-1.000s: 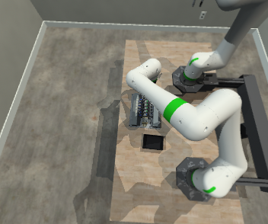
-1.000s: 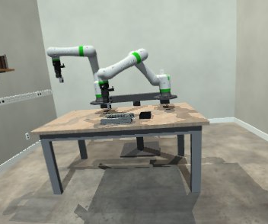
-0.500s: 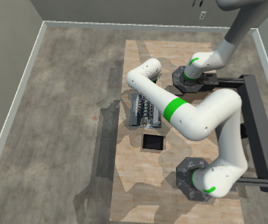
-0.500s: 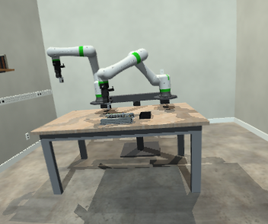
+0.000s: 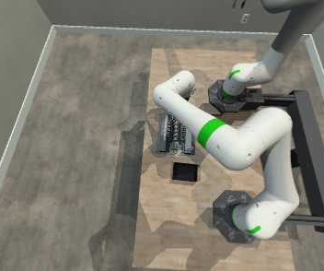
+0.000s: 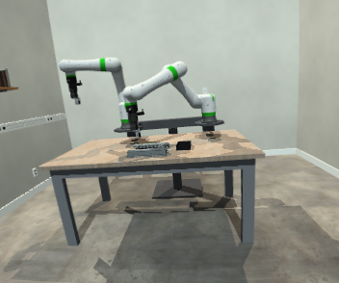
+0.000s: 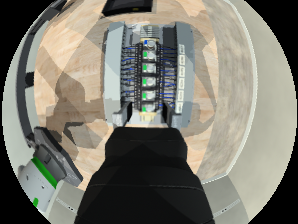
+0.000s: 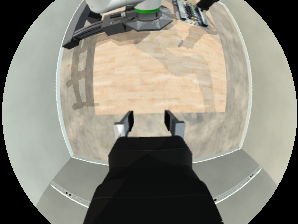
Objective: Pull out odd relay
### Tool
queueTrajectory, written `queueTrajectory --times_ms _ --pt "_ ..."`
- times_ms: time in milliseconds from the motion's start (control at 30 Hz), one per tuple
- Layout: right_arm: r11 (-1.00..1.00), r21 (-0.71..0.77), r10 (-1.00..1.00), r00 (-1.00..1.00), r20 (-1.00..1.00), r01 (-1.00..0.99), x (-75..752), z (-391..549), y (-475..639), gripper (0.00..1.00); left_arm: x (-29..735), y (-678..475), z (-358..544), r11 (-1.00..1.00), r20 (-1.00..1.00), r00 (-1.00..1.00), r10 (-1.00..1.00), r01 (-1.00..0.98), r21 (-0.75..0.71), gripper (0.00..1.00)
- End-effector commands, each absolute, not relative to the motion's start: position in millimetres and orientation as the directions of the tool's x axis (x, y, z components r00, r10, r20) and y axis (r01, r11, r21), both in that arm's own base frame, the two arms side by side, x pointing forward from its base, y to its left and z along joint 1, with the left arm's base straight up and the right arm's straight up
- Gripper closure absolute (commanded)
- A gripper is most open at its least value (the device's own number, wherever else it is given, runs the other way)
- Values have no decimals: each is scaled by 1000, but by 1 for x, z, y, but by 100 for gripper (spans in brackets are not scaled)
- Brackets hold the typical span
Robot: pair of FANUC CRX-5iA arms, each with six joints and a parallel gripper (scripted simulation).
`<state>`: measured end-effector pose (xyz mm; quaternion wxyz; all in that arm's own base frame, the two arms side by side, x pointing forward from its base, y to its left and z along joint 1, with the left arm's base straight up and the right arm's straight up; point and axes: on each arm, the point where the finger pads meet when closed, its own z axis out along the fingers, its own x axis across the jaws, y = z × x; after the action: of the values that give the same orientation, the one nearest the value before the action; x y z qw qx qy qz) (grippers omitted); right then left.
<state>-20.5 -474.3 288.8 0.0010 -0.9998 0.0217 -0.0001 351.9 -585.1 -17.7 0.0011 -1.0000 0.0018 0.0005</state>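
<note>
The relay panel lies on the table. In the left wrist view its six relays stand in one row. The relay with the blue button is at the row's end nearest the tray; the others, such as this relay, have green buttons. No relay looks visibly raised, though tilt is hard to tell. The black parts tray looks empty. My left gripper is open above the panel's end far from the tray. My right gripper is open and empty, high up.
Grey wire ducts run along both sides of the relay row, with blue wires between. In the top view the left arm reaches over the table beside the panel. The right arm is held away from the panel.
</note>
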Motion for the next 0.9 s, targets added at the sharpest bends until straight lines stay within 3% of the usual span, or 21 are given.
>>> queueTrajectory --times_ms 0,867 --pt "-999 0 -43 999 0 -43 -21 290 -475 0 352 -586 -16 -1000 0 1000 -3 -3 0 2" --pt "-999 0 -43 999 0 -43 -21 290 -475 0 352 -549 -16 -1000 0 1000 -3 -3 0 2"
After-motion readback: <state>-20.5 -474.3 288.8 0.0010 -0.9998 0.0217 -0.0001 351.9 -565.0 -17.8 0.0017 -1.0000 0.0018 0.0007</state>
